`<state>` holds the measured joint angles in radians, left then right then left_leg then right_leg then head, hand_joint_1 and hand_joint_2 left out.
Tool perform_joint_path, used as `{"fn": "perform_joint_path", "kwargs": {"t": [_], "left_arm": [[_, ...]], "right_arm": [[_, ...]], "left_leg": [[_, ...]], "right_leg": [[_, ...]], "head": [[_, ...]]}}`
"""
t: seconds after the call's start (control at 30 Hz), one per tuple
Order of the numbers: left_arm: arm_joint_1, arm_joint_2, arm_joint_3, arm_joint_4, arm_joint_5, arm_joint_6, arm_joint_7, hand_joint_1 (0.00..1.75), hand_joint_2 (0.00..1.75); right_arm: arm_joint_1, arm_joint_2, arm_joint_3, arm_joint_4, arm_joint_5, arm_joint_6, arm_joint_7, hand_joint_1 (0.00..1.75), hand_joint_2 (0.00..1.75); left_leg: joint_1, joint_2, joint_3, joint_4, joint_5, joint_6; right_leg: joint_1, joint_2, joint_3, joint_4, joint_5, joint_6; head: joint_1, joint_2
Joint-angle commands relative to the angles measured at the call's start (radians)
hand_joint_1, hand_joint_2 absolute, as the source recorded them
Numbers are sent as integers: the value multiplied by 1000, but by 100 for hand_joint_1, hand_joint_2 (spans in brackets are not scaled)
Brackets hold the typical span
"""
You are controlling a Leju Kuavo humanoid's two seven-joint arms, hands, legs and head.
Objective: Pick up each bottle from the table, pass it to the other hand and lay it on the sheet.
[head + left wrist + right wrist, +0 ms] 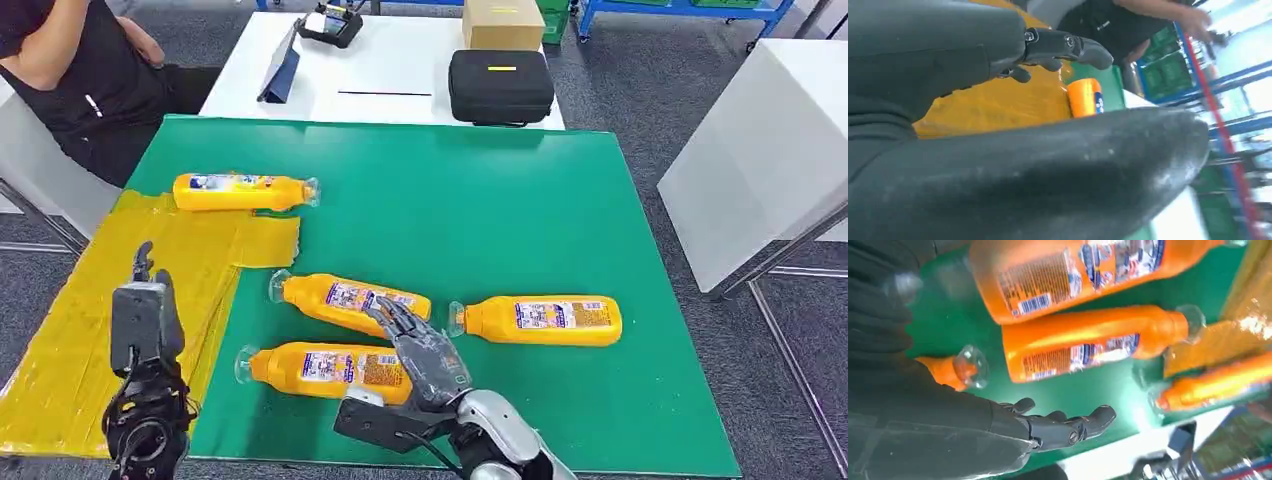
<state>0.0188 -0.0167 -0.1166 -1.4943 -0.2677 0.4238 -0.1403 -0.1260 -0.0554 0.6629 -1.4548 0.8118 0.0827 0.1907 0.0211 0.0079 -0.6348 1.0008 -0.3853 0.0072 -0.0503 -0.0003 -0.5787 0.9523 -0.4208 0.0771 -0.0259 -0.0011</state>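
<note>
Four orange bottles lie on the green mat (480,200). One bottle (240,191) (1085,97) (1218,385) rests at the far edge of the yellow sheet (120,300), its cap end over the green. Two more, the middle bottle (350,300) (1088,345) and the near bottle (325,368) (1083,270), lie side by side near the front. The right bottle (540,320) lies apart, its cap (968,365) showing in the right wrist view. My right hand (415,345) (1048,427) hovers over the two front bottles, fingers spread, holding nothing. My left hand (145,320) (1063,47) is raised above the sheet, empty.
A person in black (90,80) sits at the far left corner. Behind the mat, a white table carries a black case (500,85), a cardboard box (503,22), a tablet (280,70) and a controller (328,25). Another white table (760,150) stands at the right.
</note>
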Motion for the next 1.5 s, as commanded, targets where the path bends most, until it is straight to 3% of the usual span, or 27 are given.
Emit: {"fn": "perform_joint_path", "kwargs": {"t": [0.03,0.33,0.73,0.8,0.87,0.97,1.0,1.23,1.37,1.5], "left_arm": [[103,-6,-182,-160,61,43,-4,0,0],[52,-32,-175,-145,97,34,-21,0,0],[52,-32,-175,-145,97,34,-21,0,0],[53,-42,-169,-148,105,21,-22,0,0],[36,-36,-177,-139,98,0,-20,0,0],[10,-31,-177,-101,132,-13,-45,0,0],[-1,-35,-180,-92,129,-8,-52,0,0],[-20,-45,-183,-72,165,4,-61,0,0],[-28,-47,-180,-69,178,13,-66,0,0],[-19,-54,-173,-84,191,31,-68,0,0]], "right_arm": [[-140,74,92,338,-23,35,18,0,175],[-191,124,101,480,-2,58,40,0,175],[-191,124,101,480,-2,58,40,0,175],[-207,131,119,515,25,58,49,0,175],[-233,157,140,604,60,60,66,0,175],[-255,188,160,733,78,103,54,2,175],[-256,194,169,776,84,121,36,169,175],[-262,202,216,868,95,208,-11,175,175],[-263,196,230,881,99,236,-9,175,175],[-257,194,236,879,105,236,-11,175,175]], "left_leg": [[1,4,4,0,-2,0],[1,-1,2,0,1,1],[0,-1,2,0,1,1],[1,-2,4,1,-1,1],[1,-1,1,0,1,1],[1,-1,3,-1,1,1],[1,-2,4,-1,1,1],[1,1,8,-2,0,0],[2,1,14,-2,-2,-3],[2,1,18,-3,-3,-5]], "right_leg": [[2,4,3,-1,0,-5],[1,-1,1,-1,0,-4],[1,-1,1,0,0,-4],[2,-1,3,1,-2,-9],[1,-1,1,0,1,-3],[2,-1,2,-1,0,-5],[2,-2,3,-1,0,-6],[2,0,4,-2,2,-7],[3,0,-1,-2,-1,-13],[2,1,3,-4,-3,-9]], "head": [[-1,0],[0,0],[0,0],[0,0],[0,0],[0,0],[0,0],[0,0],[-1,0],[0,0]]}}
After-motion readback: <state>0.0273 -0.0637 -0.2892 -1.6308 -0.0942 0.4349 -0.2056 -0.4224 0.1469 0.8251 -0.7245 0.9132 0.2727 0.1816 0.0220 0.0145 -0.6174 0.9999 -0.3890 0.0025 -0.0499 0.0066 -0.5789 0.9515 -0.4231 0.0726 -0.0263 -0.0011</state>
